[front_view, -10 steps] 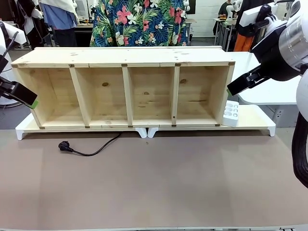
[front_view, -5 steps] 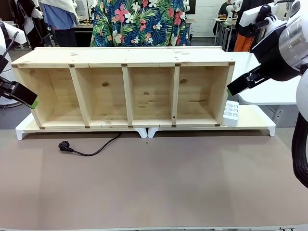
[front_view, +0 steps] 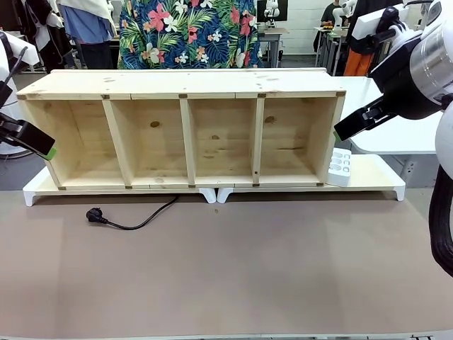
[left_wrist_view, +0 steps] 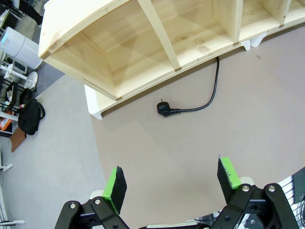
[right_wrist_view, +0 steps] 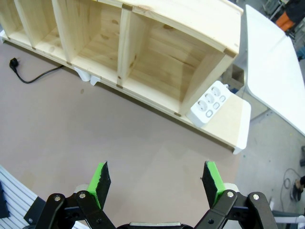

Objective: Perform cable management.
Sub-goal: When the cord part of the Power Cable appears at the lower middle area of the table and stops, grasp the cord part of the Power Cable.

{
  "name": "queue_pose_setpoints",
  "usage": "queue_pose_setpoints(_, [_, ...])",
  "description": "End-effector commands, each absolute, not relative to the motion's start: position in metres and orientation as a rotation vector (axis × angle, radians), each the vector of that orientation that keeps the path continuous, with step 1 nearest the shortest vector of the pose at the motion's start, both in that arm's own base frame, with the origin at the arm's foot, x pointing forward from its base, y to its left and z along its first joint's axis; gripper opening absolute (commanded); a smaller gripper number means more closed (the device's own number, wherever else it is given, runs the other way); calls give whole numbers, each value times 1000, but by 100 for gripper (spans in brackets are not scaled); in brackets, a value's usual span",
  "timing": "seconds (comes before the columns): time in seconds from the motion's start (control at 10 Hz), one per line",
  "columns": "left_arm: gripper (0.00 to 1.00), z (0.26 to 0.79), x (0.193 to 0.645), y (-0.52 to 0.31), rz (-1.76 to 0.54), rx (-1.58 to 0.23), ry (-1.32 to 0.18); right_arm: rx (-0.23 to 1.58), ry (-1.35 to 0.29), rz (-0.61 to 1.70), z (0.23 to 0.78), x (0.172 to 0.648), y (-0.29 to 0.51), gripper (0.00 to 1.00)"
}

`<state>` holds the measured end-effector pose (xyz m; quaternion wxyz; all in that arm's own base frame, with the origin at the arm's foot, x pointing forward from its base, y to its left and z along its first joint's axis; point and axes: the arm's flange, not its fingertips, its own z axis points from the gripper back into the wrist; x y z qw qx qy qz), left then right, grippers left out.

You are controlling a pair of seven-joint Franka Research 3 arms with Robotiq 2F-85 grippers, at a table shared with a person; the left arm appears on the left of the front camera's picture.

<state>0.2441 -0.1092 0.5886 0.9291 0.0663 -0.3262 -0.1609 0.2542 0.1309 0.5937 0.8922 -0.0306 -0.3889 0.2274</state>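
The thin, glossy black cable lies loose on the brown counter. Its chunky plug is toward the robot's left, and the cord curves back under the front edge of the long pale wooden four-bay shelf. Nothing looks tidied yet, so you have the whole job left. The white multi-socket power strip stands at the shelf's right end, well apart from the plug. Your left hand and right hand both hang spread and empty above the counter.
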Motion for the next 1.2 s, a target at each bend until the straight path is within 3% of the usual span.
queue_pose_setpoints(0.0, [100,588,246,-109,-336,138,-668,-75,-795,534,597,262,147,100])
queue_pose_setpoints(0.5, [100,588,246,-109,-336,138,-668,-57,-747,775,605,307,239,100])
queue_pose_setpoints(1.1, [100,588,246,-109,-336,138,-668,62,-694,1018,566,353,332,100])
